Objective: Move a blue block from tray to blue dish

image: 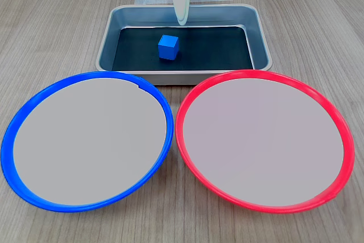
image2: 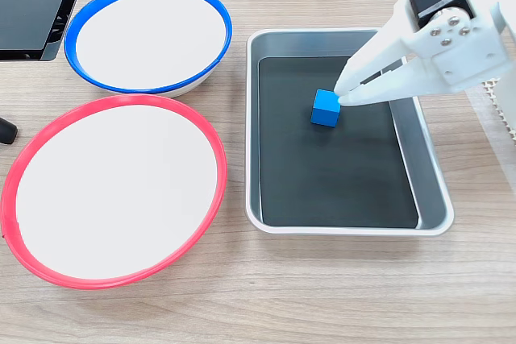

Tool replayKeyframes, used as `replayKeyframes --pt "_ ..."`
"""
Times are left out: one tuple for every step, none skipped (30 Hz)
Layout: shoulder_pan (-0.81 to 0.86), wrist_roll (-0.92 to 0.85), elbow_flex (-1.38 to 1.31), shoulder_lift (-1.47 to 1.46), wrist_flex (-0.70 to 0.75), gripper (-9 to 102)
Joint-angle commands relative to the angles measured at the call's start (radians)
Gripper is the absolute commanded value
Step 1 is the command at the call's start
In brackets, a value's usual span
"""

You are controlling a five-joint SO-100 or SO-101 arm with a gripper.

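Item one, the blue block (image: 168,46): a small plain cube resting on the dark bottom of the tray (image: 108,38), toward the middle-left as that fixed view shows it, upright and free of the walls. Item two, your pincer (image2: 345,96): a white two-finger unit reaching into the tray from the right in a fixed view, its tips drawn nearly together and seen at the block's upper right corner, but hovering above the block, clear of it; the fingers do not appear to straddle the cube, so count the block as not yet held. Step in hand, by my reading: the approach to the grasp, with nothing lifted. The next move calls for you to spread the fingers, settle them either side of the cube, close, then lift clear of the tray wall. Item three, the blue dish (image2: 211,14): bare, standing apart from the tray on the wooden tabletop (image: 51,21), with the red-rimmed plate (image2: 211,138) beside it; mind you choose the blue rim. Hard to make out: in the low front fixed view the pincer reads as one pale blade, its gap unseen; the arm behind it is cut off by the frame.
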Motion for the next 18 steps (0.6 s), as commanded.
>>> replayKeyframes --pt "0.017 0.000 0.002 0.025 0.000 0" --pt "0.021 -0.052 0.002 0.025 0.000 0" --pt "0.034 -0.143 -0.002 0.023 0.005 0" --pt "0.051 -0.255 -0.005 0.020 0.003 0" --pt "0.086 -0.420 -0.020 0.009 -0.002 0" --pt "0.114 -0.508 -0.035 0.000 -0.012 0" --pt "0.138 -0.588 -0.057 -0.017 -0.029 0" --pt "0.164 -0.637 -0.086 -0.043 -0.041 0" --pt "0.193 -0.655 -0.129 -0.078 -0.052 0" --pt "0.209 -0.670 -0.172 -0.114 -0.058 3" --pt "0.212 -0.692 -0.216 -0.147 -0.060 6" --pt "0.212 -0.710 -0.279 -0.193 -0.060 6" --pt "0.209 -0.723 -0.327 -0.233 -0.055 4" --pt "0.198 -0.761 -0.374 -0.282 -0.040 1" --pt "0.189 -0.795 -0.431 -0.341 -0.021 0" --pt "0.178 -0.827 -0.488 -0.408 0.018 0" --pt "0.164 -0.877 -0.548 -0.480 0.069 0" --pt "0.152 -0.908 -0.607 -0.560 0.115 0"
